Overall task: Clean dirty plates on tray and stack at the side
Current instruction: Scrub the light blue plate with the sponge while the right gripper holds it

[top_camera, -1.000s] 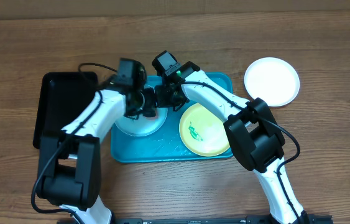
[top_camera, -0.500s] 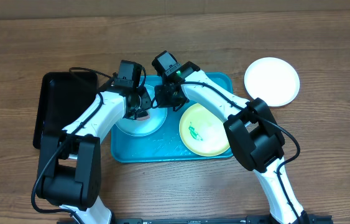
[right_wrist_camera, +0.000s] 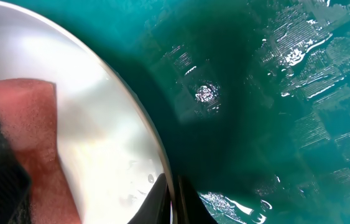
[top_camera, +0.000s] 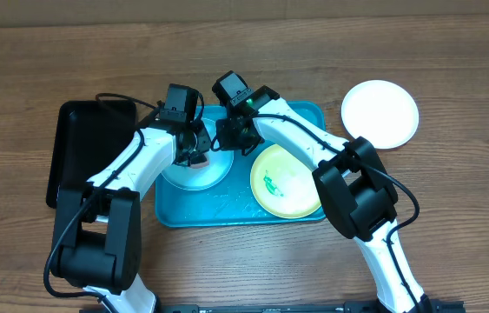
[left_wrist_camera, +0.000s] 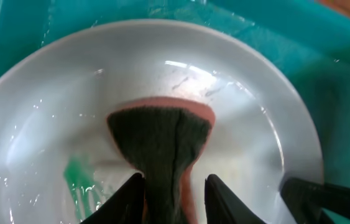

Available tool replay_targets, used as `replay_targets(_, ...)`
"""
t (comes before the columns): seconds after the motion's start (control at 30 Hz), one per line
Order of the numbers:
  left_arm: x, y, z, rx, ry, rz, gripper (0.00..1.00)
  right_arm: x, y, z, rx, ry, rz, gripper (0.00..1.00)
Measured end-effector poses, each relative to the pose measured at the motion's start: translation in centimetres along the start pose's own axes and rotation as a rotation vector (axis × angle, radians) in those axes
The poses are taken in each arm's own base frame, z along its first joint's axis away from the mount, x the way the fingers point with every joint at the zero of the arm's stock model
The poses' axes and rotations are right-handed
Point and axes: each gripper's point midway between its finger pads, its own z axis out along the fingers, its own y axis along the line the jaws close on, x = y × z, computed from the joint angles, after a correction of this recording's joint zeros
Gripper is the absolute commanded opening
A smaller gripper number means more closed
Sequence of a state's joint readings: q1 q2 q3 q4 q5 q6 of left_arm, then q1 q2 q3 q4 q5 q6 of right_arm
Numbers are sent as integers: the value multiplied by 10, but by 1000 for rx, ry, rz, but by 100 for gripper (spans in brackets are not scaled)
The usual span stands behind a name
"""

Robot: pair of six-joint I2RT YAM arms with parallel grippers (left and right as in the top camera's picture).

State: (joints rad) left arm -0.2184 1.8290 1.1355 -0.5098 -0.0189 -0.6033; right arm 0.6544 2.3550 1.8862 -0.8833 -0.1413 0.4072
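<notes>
Three plates are showing from overhead. A white plate [top_camera: 379,114] is sitting on the wooden table [top_camera: 461,226] at two o'clock from the turquoise tray [top_camera: 227,211]. The other two are lying in the tray: a light cyan plate [top_camera: 194,176] on its nine o'clock side and a yellow-green plate [top_camera: 294,196] toward four o'clock, carrying a green smear [top_camera: 271,183]. One black tray [top_camera: 83,152] is lying further out at nine o'clock.

Both arms are meeting over the light cyan plate. The left wrist view is giving what the overhead hides: one sponge [left_wrist_camera: 159,134], pink with a dark scouring face, is resting on that plate. It is sitting between the fingers of the left gripper [left_wrist_camera: 173,190], which are standing apart; whether they are squeezing it I cannot tell. A second green smear [left_wrist_camera: 78,180] is showing at seven o'clock from the sponge. The right wrist view is showing the right gripper [right_wrist_camera: 171,198] with its tips pinched together on the plate's rim.
</notes>
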Motion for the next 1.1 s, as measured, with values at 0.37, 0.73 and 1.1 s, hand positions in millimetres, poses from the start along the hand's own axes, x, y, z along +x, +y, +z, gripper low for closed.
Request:
replay_targets(0.37, -3, 1, 1, -5, -10, 0, 26, 0, 0, 0, 0, 0, 0, 4)
replay_targets(0.73, 2, 4, 1, -17, 9, 26, 30, 0, 0, 0, 0, 1, 0, 4)
replay_targets(1.1, 6, 7, 9, -29, 29, 62, 22, 0, 0, 0, 0, 1, 0, 4)
